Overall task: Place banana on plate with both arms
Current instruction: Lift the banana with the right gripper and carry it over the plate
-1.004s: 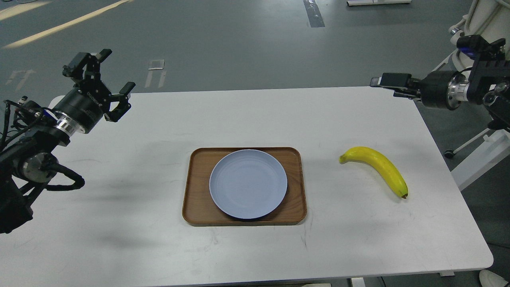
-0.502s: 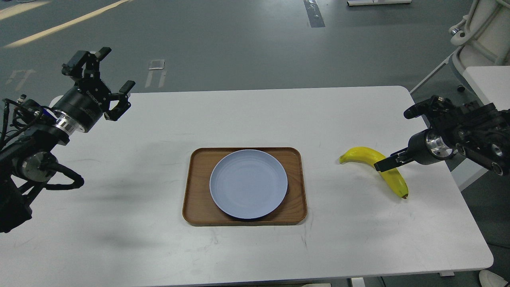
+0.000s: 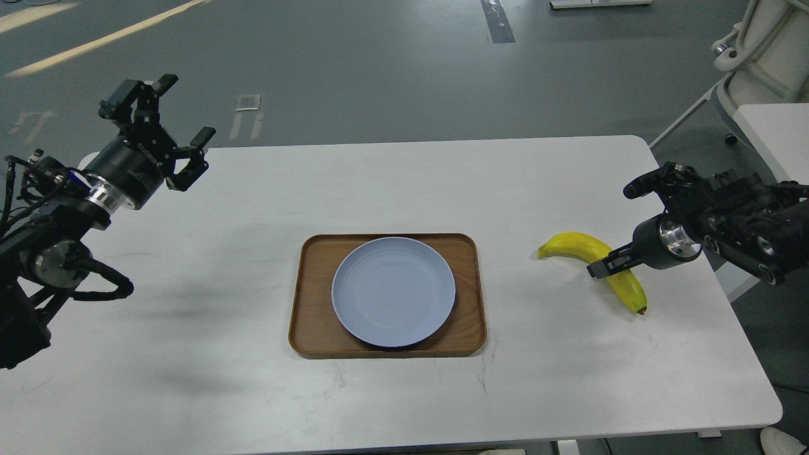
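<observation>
The yellow banana [image 3: 571, 245] lies on the white table [image 3: 253, 392], right of the tray, greenish stem to the left and dark tip toward the front. The pale blue-grey plate [image 3: 393, 292] sits bare on the brown wooden tray [image 3: 314, 253] at the table's middle. My right gripper [image 3: 610, 230] is open around the banana's middle; its lower finger [image 3: 603, 266] crosses in front of the banana and the other finger [image 3: 641, 184] is beyond it. I cannot tell whether they touch it. My left gripper [image 3: 188, 107] is open and empty, raised above the far left corner of the table.
The table's right edge runs close behind the right arm. A white chair [image 3: 758, 38] and the corner of another white table [image 3: 774, 126] stand to the right. Grey floor lies beyond the far edge.
My right arm came down from the far right corner to the banana, then shifted slightly left, its lower finger now across the banana. The left arm, banana and plate have not moved.
</observation>
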